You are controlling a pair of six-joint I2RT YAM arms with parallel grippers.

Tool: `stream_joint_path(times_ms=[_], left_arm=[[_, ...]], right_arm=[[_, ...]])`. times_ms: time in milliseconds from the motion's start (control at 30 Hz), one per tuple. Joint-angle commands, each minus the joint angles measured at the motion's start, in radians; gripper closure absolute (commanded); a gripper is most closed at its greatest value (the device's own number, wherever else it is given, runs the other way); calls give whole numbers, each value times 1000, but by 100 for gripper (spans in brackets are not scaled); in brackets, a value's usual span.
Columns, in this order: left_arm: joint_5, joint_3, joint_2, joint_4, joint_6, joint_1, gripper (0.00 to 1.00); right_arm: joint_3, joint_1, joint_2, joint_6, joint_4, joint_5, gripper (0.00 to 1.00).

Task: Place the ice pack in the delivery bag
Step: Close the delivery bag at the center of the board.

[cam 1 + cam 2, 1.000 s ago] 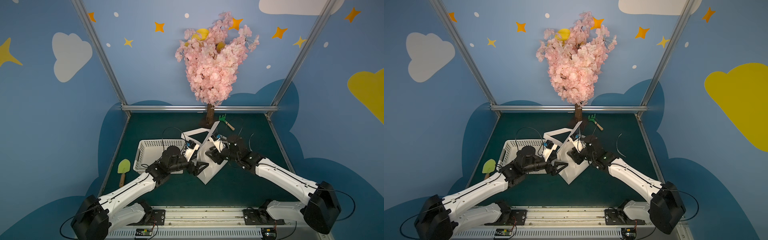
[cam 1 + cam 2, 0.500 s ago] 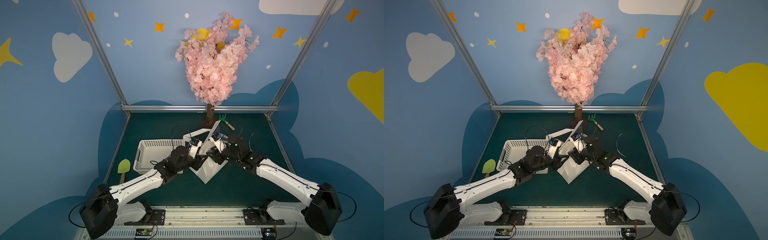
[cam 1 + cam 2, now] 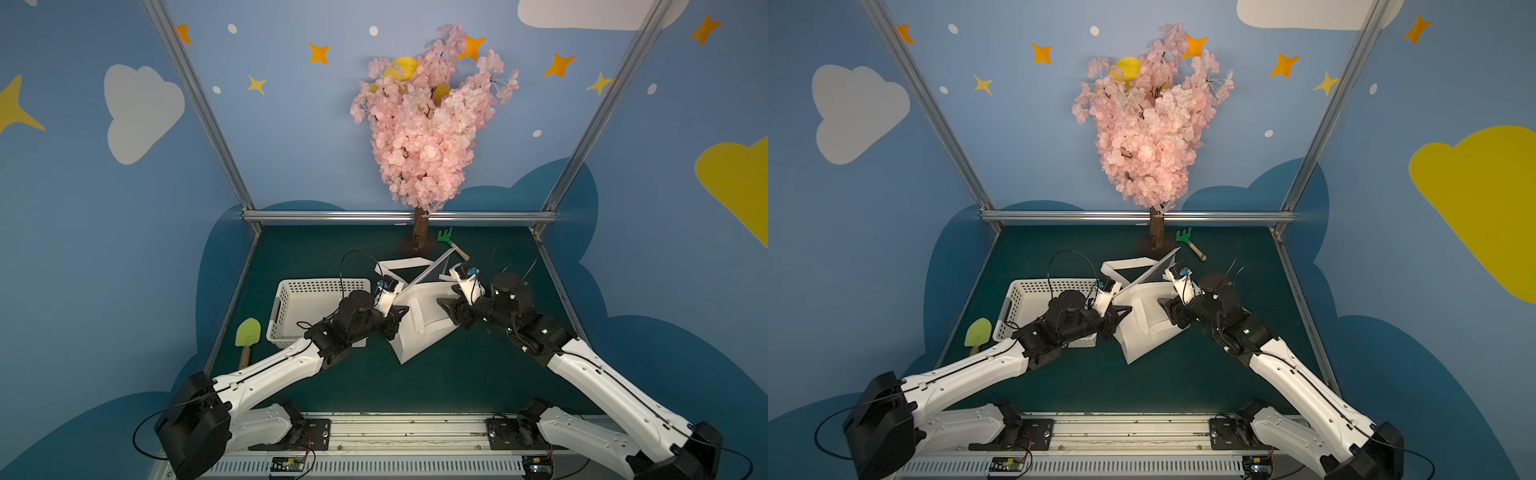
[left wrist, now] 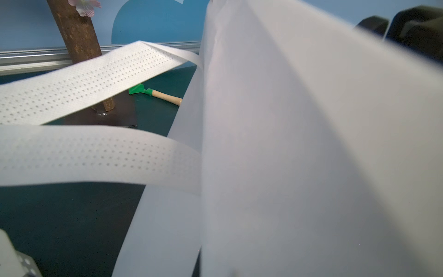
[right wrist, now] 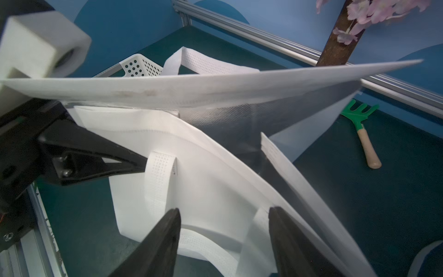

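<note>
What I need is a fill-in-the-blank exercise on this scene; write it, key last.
1. The left pincer is ____ on the delivery bag.
2. The right pincer has its jaws ____.
3. The rake on the table has a ____ head.
Missing words: shut; open; green.

bag white | lining silver | straps white, dotted | basket white, holed | rake green, tan handle | tree pink
</note>
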Motion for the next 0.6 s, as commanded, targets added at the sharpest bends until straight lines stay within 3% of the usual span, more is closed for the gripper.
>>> stream_joint_path(times_ms=[0, 100, 233, 467, 567], left_arm=[[191, -12, -47, -5, 55, 111, 97], [369, -12, -55, -22, 91, 212, 97], [519, 2, -44, -79, 152, 289, 97], [555, 5, -26, -62, 128, 299, 97], [533, -9, -43, -52, 116, 292, 97]], right_arm=[[-40, -62, -69, -13, -59, -88, 27], [-69, -103, -110, -7, -59, -102, 26], [-102, -134, -123, -11, -26, -167, 22], [-105, -148, -69, 19, 171, -228, 24], [-6, -146, -33, 86, 165, -264, 35]])
